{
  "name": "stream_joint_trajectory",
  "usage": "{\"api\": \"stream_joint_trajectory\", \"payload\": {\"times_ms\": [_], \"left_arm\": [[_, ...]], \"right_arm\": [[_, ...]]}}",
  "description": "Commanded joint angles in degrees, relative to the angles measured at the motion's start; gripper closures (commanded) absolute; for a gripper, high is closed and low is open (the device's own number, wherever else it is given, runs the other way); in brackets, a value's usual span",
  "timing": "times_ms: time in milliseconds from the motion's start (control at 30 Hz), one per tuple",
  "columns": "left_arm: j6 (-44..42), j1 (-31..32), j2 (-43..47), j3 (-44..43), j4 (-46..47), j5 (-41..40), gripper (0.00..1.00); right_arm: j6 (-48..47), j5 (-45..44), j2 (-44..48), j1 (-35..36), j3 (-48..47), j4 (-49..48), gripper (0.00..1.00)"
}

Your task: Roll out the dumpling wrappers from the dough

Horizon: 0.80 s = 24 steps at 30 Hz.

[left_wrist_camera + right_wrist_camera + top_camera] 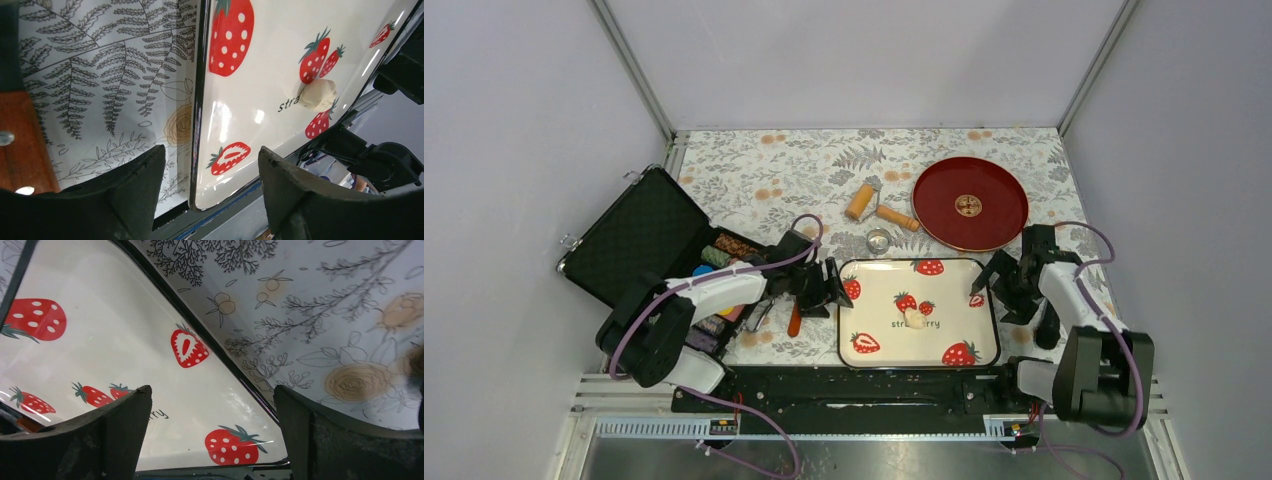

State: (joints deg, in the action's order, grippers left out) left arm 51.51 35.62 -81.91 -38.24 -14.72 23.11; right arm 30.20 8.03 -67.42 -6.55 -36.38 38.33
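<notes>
A small pale-cream lump of dough lies near the middle of the strawberry tray; it also shows in the left wrist view. No dumpling wrapper disc is in view. My left gripper is open and empty at the tray's left edge, its jaws straddling that rim. My right gripper is open and empty at the tray's right edge. The wooden roller and a small metal ring cutter lie behind the tray on the floral cloth.
A red plate with a gold emblem sits at the back right. An open black case with coloured items stands at the left. An orange-handled tool lies left of the tray, under my left arm.
</notes>
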Motion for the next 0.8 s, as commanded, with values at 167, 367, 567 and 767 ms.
{"api": "stream_joint_trajectory", "payload": {"times_ms": [167, 367, 567, 767], "left_arm": [[1.2, 0.5, -2.3, -1.3, 4.5, -1.0, 0.4], [1.1, 0.5, -2.2, -2.6, 3.2, -2.1, 0.42], [-1.4, 0.4, -2.0, -5.4, -1.8, -4.8, 0.4], [-5.9, 0.5, -1.4, -9.9, -10.7, -11.5, 0.18]], "right_arm": [[-2.6, 9.0, -7.7, 1.8, -3.5, -1.9, 0.01], [-0.9, 12.0, -9.1, 5.4, -4.3, -2.7, 0.01], [0.5, 11.5, -7.0, 6.3, -2.8, -2.9, 0.01], [-0.5, 4.3, -4.2, 6.3, -4.1, 1.1, 0.01]]}}
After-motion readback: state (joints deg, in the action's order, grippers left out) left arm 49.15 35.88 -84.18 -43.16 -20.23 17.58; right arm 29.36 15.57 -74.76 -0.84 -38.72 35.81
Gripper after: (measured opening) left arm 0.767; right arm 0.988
